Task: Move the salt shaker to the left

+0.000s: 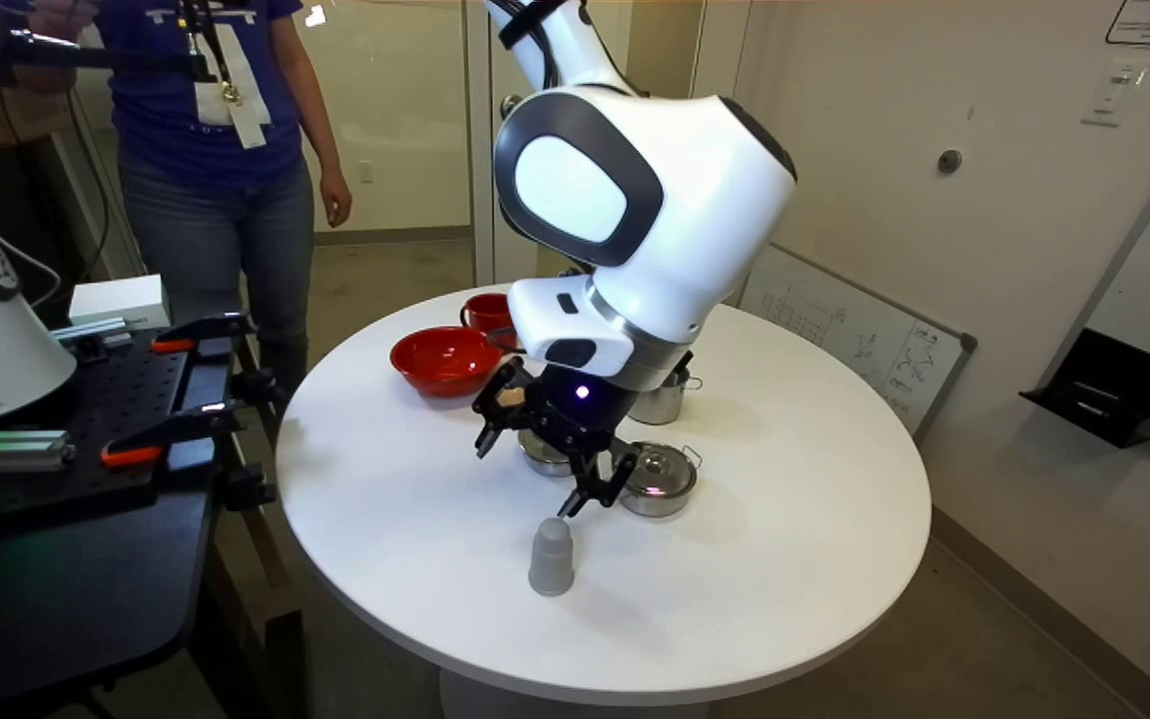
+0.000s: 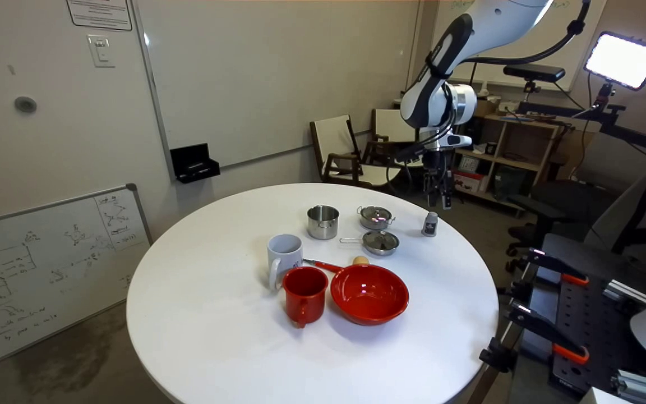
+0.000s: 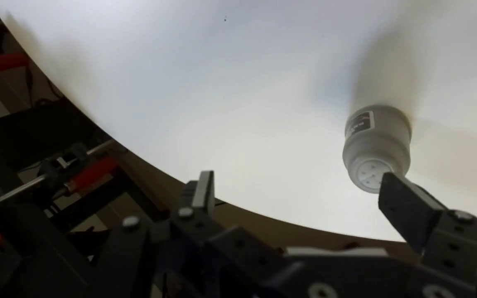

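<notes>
The salt shaker [image 1: 552,559] is a small grey cylinder with a rounded top, upright on the white round table [image 1: 755,589] near its edge. It also shows in an exterior view [image 2: 429,224] beyond the steel pots, and in the wrist view [image 3: 379,140] at right, its holed top toward the camera. My gripper [image 1: 523,483] is open and empty, above the table close to the shaker. In the wrist view the gripper [image 3: 297,176] has its fingers wide apart; the right finger overlaps the edge of the shaker's top. Whether it touches the shaker I cannot tell.
A lidded steel pot [image 1: 659,479] stands near the gripper. A lidded steel pan [image 2: 380,242], steel cup [image 2: 323,221], white mug [image 2: 284,258], red mug [image 2: 304,294], red bowl [image 2: 369,303] and red-handled utensil [image 2: 326,266] stand or lie on the table.
</notes>
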{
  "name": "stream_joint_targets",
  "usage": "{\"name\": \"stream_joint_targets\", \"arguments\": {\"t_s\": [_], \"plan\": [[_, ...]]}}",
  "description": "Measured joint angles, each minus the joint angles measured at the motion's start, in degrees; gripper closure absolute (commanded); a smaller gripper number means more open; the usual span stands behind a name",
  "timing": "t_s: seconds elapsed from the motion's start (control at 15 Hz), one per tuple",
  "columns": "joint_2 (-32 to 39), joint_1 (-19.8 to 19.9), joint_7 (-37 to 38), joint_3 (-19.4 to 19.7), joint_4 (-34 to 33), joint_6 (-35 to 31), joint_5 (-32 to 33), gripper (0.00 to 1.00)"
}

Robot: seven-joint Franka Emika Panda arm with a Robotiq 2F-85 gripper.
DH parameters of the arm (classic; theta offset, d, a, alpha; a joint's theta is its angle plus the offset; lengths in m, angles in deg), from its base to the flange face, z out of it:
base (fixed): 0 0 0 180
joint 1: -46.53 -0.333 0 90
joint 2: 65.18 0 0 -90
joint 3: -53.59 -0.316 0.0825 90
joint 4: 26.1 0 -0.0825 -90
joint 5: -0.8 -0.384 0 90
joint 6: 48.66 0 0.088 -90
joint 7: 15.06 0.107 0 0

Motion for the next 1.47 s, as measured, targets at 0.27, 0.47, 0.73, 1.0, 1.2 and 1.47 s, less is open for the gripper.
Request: {"name": "stream_joint_targets", "arguments": {"t_s": [0.27, 0.47, 0.73, 1.0, 1.2, 1.47], "plan": [[0.0, 0.1, 0.0, -0.2, 0.0, 0.0, 0.0, 0.00], [0.4, 0.2, 1.3, -0.2, 0.0, -1.4, 0.0, 0.00], [1.8, 0.2, 4.2, 0.3, -0.2, -5.5, 0.0, 0.00], [3.0, 0.2, 6.1, 0.7, -0.6, -7.0, 0.0, 0.00], [3.8, 0.2, 7.2, 0.7, -1.3, -7.1, 0.0, 0.00], [4.4, 0.2, 8.3, 0.7, -2.2, -7.1, 0.0, 0.00]]}}
